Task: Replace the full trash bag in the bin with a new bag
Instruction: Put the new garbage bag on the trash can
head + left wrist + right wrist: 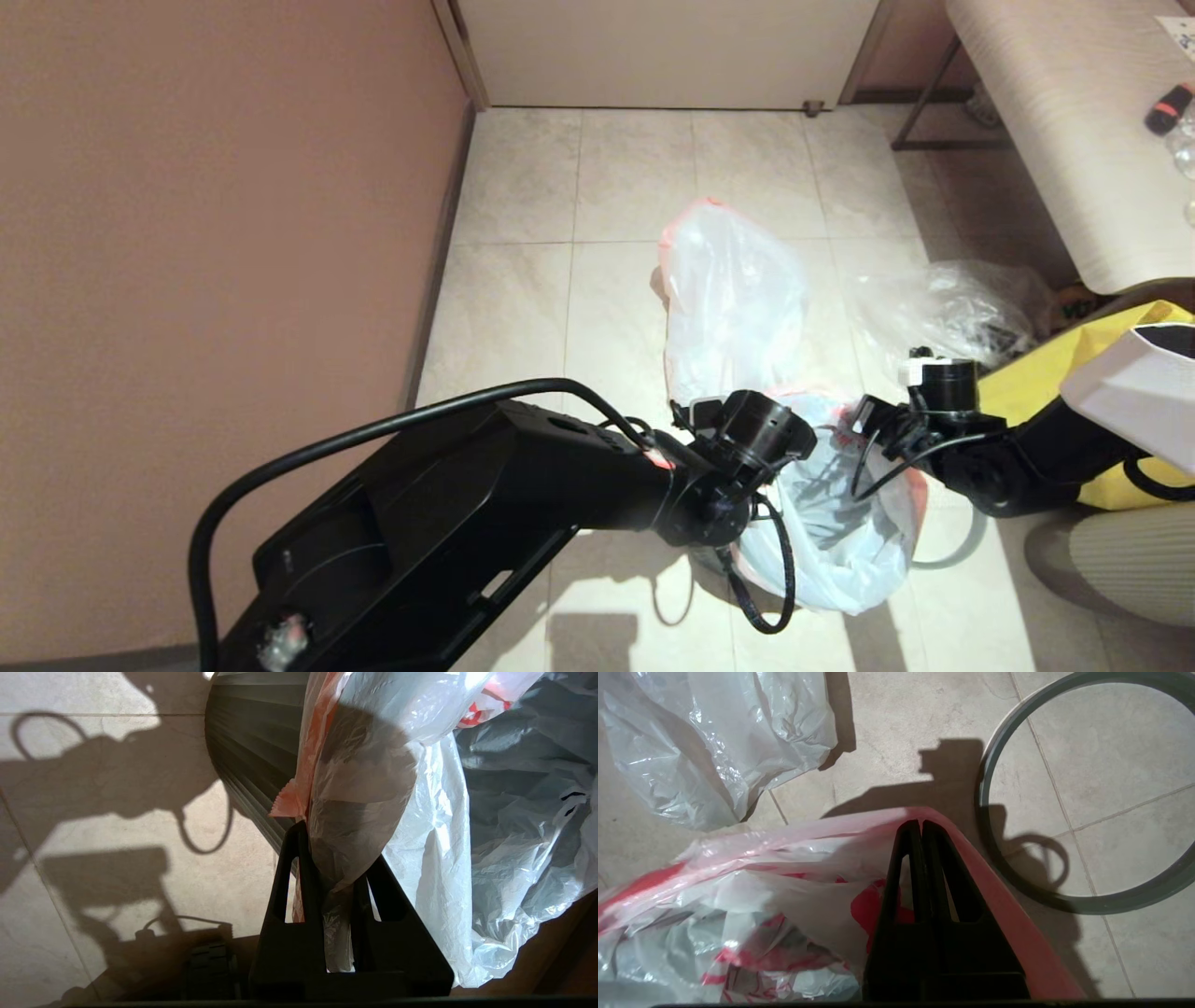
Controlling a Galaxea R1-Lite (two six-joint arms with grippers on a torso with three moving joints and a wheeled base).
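The new bag (845,546), white with red print, is draped in and over the black bin (252,751), whose ribbed wall shows in the left wrist view. At the bin's left side, my left gripper (334,849) is shut on a bunched fold of the new bag (355,788). At the far right rim, my right gripper (920,823) is shut, with the bag's pink-orange edge (999,891) stretched over its tips. The full trash bag (733,299), milky with a pink edge, stands on the tiles behind the bin. The grey ring (1083,903) lies flat on the floor beside the bin.
A clear crumpled plastic bag (943,303) lies at the right, next to a yellow tote (1036,392). A pale bench (1074,140) stands at the far right. The wall (215,280) runs along the left. Bare tiles lie in between.
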